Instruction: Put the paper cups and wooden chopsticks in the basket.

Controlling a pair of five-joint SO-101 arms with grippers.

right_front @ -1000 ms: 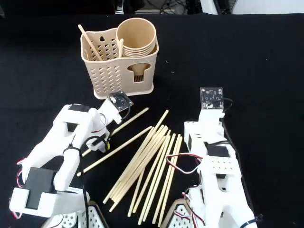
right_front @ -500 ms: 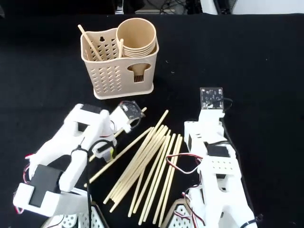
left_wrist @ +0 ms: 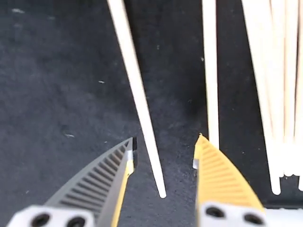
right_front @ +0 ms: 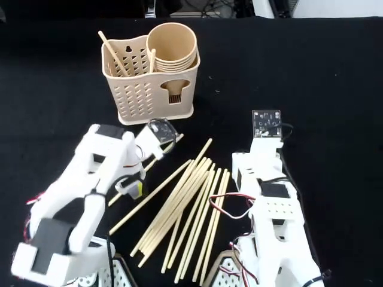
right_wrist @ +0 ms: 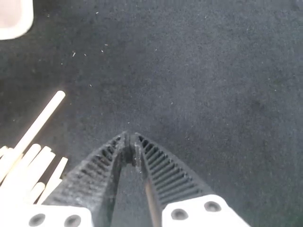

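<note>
A beige slotted basket [right_front: 149, 89] stands at the back with a stack of paper cups [right_front: 172, 45] and a few wooden chopsticks [right_front: 114, 52] in it. Several chopsticks [right_front: 188, 209] lie fanned out on the black cloth between the arms. My left gripper [left_wrist: 165, 142] is open just above the cloth, and the end of one loose chopstick [left_wrist: 139, 104] lies between its fingers, untouched. The left arm's wrist [right_front: 157, 131] hangs in front of the basket. Over bare cloth, my right gripper [right_wrist: 129, 138] is shut on nothing, with chopstick ends [right_wrist: 28, 156] beside it.
A second loose chopstick [left_wrist: 209, 71] runs past the yellow finger [left_wrist: 222, 175], with the pile's ends [left_wrist: 277, 94] just beyond. A basket corner [right_wrist: 14, 19] shows ahead of the right gripper. Open black cloth [right_front: 323, 84] lies to the right and behind the right arm [right_front: 269, 203].
The left arm's wrist has swung a little to the right, toward the pile. The two loose chopsticks have shifted slightly. The right arm has not moved.
</note>
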